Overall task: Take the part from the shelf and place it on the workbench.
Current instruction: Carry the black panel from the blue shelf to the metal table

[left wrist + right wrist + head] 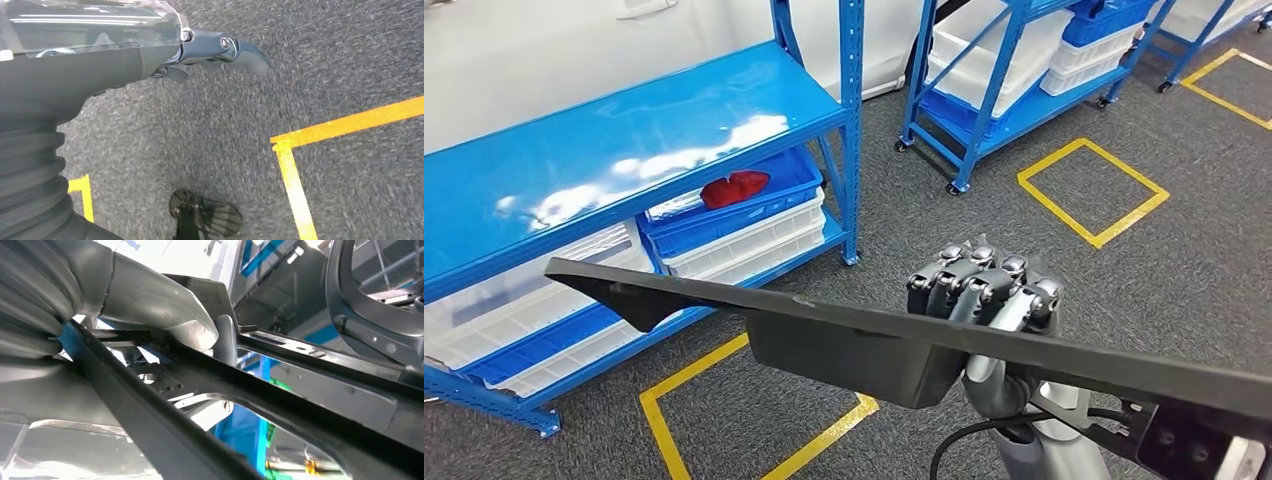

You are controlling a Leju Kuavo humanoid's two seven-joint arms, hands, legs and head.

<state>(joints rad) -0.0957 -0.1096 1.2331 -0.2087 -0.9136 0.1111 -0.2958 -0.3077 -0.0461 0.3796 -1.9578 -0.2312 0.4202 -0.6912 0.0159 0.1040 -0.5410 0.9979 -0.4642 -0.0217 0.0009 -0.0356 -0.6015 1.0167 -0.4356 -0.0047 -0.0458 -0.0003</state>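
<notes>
The part (844,345) is a long, flat, dark grey plastic panel with a boxy lump under its middle. It hangs level across the head view, above the floor and off the shelf. My right hand (984,290) grips it from below near the middle, fingers curled over its far edge. In the right wrist view the grey thumb (192,327) presses on the part's ribbed underside (300,390). My left hand (215,47) hangs over the grey carpet, thumb stretched out, holding nothing.
A blue shelf rack (624,130) stands at the left; below its bare top board sit white and blue bins, one (764,200) with a red piece (734,187) inside. A second wheeled blue rack (1014,70) is behind. Yellow tape squares (1092,190) mark the carpet.
</notes>
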